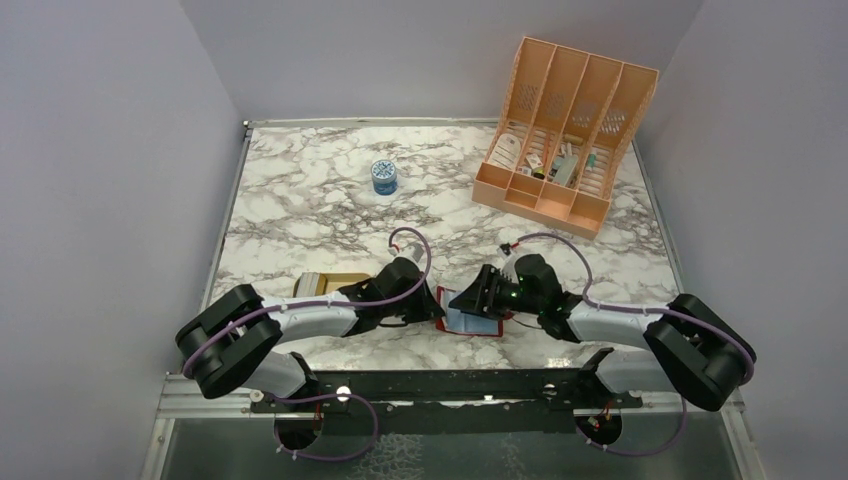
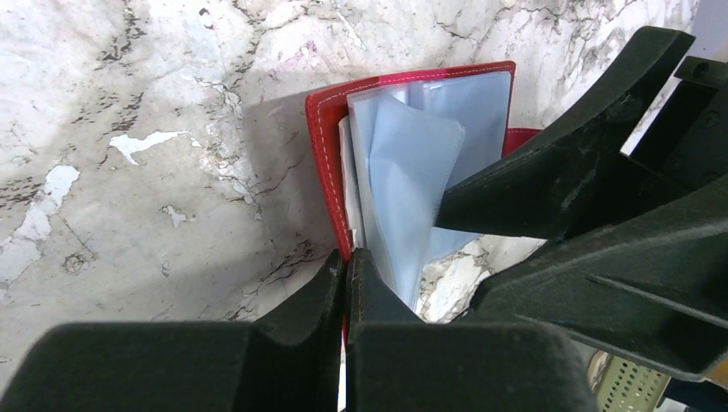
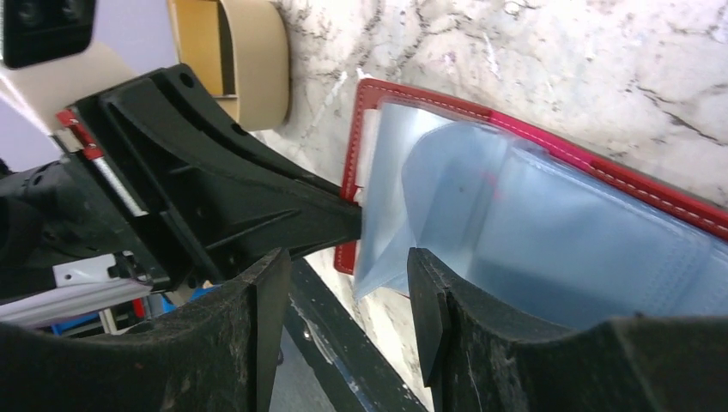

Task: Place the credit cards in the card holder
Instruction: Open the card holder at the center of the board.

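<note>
Lying open, card holder (image 1: 466, 323) long axis left-right | left hand (image 2: 346, 264) clamped on its edge | right hand (image 3: 348, 264) apart

From above, the left pincer (image 1: 432, 305) and right pincer (image 1: 465, 298) cover most of the card holder (image 1: 472, 323); only a red-and-blue strip shows. The left pincer also hides one end of the tan tray (image 1: 345, 277). The credit cards (image 1: 310, 284) in it are too small to count, and the peach organizer's (image 1: 560, 130) contents too small to name.

Left fingers (image 2: 302, 302) together, right fingers (image 3: 263, 319) apart.
</note>
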